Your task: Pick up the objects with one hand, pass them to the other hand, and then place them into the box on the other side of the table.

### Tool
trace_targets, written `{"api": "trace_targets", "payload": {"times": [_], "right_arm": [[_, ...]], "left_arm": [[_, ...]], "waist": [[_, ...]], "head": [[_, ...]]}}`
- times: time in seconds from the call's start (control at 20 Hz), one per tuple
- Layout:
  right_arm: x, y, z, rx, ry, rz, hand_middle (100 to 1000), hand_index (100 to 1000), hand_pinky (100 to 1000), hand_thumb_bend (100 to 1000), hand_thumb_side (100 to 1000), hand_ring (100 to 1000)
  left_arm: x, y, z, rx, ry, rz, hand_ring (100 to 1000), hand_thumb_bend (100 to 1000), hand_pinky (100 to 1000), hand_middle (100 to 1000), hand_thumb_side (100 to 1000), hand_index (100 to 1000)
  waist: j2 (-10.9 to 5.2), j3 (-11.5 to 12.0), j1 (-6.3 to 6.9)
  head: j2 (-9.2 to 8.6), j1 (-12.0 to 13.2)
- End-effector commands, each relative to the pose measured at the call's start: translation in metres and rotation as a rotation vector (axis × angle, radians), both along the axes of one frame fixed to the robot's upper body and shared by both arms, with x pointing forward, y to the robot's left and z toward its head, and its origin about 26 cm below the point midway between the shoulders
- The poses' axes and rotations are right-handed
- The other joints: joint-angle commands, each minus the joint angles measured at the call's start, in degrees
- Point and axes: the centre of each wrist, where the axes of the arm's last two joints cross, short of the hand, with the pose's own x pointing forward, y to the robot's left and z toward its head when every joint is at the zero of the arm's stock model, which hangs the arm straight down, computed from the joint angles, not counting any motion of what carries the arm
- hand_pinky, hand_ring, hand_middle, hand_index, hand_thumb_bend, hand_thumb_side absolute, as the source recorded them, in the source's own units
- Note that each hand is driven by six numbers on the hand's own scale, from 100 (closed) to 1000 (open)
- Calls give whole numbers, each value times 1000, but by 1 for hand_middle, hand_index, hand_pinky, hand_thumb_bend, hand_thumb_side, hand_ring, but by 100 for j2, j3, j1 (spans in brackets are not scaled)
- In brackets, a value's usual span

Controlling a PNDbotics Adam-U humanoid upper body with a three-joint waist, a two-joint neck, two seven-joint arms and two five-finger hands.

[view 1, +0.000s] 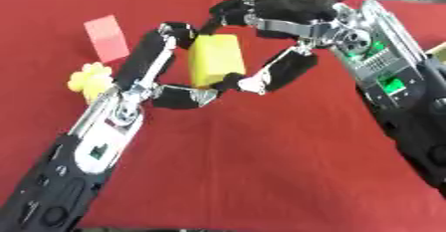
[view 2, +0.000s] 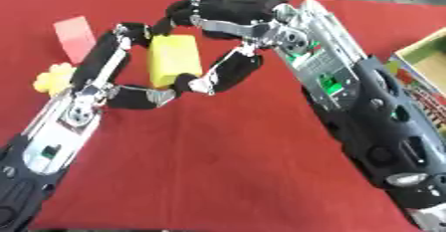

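Observation:
A yellow block [view 1: 215,57] hangs above the red table between both hands. My left hand [view 1: 144,64] reaches up from the lower left, with fingers along the block's left side and its thumb curled under the bottom edge. From the upper right my right hand [view 1: 287,22] curls its fingers over the block's top, and its thumb presses the lower right corner. The box [view 2: 427,57] shows only as a corner at the right edge in the right eye view.
A pink block [view 1: 106,38] lies on the red cloth [view 1: 261,166] at the far left. Just below it, a pale yellow flower-shaped thing [view 1: 90,79] sits beside my left forearm.

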Motion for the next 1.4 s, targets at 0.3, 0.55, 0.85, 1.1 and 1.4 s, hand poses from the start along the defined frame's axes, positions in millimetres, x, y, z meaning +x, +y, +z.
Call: {"api": "trace_targets", "payload": {"times": [0.3, 0.55, 0.85, 1.1, 1.4], "right_arm": [[-1, -8, 9, -4, -32, -14, 725, 934, 944, 283, 399, 994], [1, -9, 7, -7, -37, -28, 731, 965, 945, 295, 407, 1000], [2, -11, 7, -2, -50, -39, 764, 973, 951, 302, 398, 1000], [3, -13, 6, -13, -50, -37, 799, 978, 956, 308, 404, 1000], [5, -15, 4, -23, -48, -46, 800, 976, 955, 302, 406, 1000]], "left_arm": [[-4, -2, 15, -18, -60, -17, 511, 100, 611, 447, 250, 530], [-6, -3, 17, -22, -69, -24, 511, 100, 610, 446, 249, 529], [-6, -1, 17, -27, -69, -13, 510, 100, 608, 445, 251, 529], [-6, 0, 15, -29, -58, 2, 509, 100, 607, 445, 254, 531], [-6, 0, 15, -38, -56, 7, 508, 100, 605, 444, 262, 532]], "waist": [[-111, 8, 33], [-106, 4, 36], [-107, -11, 36], [-103, -32, 42], [-100, -44, 56]], "head": [[-45, -20], [-46, -26], [-53, -30], [-45, -31], [-45, -45]]}}
